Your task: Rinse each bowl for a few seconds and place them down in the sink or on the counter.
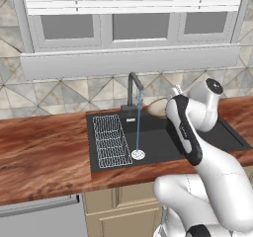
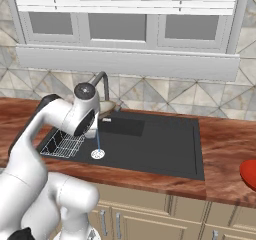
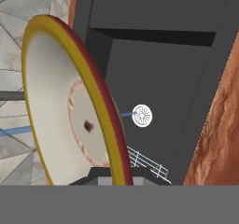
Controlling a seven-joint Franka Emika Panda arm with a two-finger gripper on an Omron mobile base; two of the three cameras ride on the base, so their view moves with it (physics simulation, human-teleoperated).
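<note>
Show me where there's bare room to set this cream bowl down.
The sink floor is bare right of the drain and water stream. Its left end holds the wire rack. The counter left of the sink is bare; right of it, the red bowl sits near the edge.

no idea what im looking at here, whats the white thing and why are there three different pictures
The white thing is a robot arm on a mobile base, in a rendered kitchen. Two pictures come from cameras on the base, behind the arm to its left and right, so they show the same scene from two sides. The third comes from a camera on the hand, so it looks tilted.

Set into the brown counter is a black sink holding a white wire rack. A thin stream of water runs from the faucet to the drain. The arm holds a cream bowl on edge beside the faucet. A red bowl sits on the counter to the right.
</note>
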